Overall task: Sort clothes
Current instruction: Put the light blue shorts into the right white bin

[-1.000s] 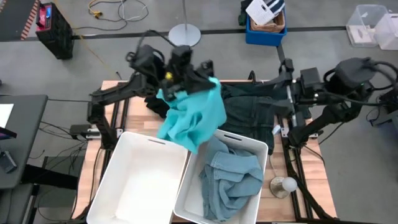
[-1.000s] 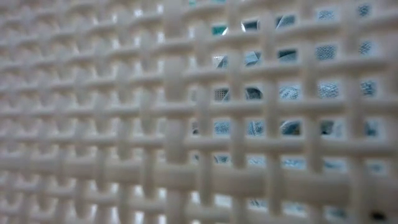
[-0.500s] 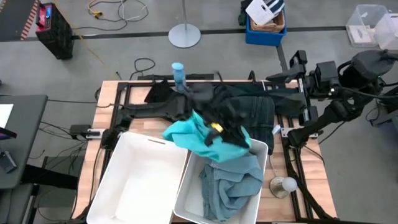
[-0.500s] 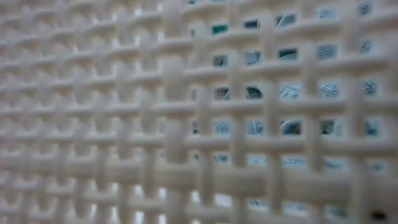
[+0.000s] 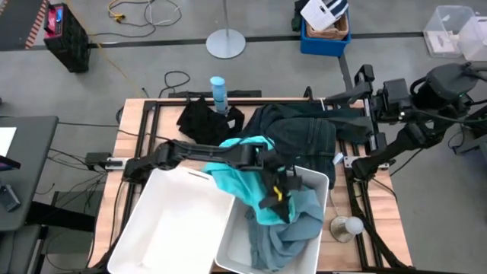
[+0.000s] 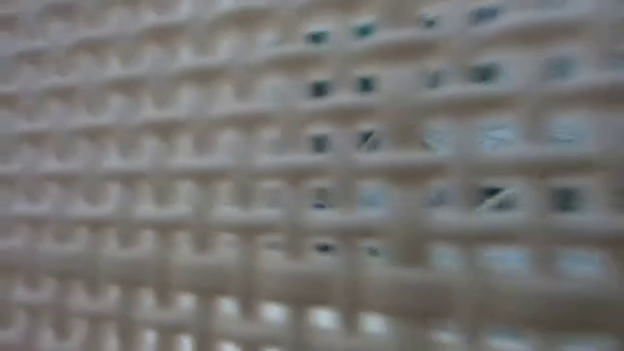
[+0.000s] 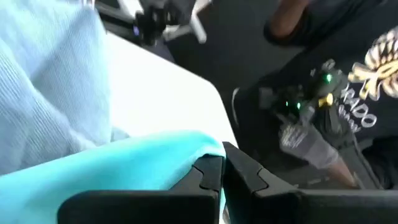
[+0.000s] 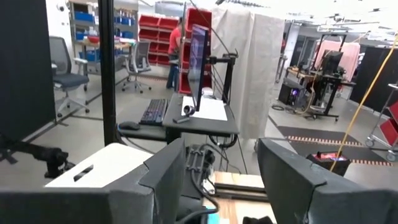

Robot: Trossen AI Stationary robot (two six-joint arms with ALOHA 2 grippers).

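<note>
At frame centre the left gripper [image 5: 278, 192] hangs over the right-hand bin [image 5: 316, 180], fingers pinched tight, seemingly on the turquoise garment [image 5: 242, 170] draped across its rim. It should release well inside, above the grey-blue garment [image 5: 293, 228]. At right, the right gripper [image 5: 364, 84] waits, fingers spread, empty.

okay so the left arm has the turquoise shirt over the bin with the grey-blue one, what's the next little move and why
Probably open the left gripper and let go: its fingers are pinched shut on the turquoise garment, which already drapes into the right-hand bin over the grey-blue garment.
</note>
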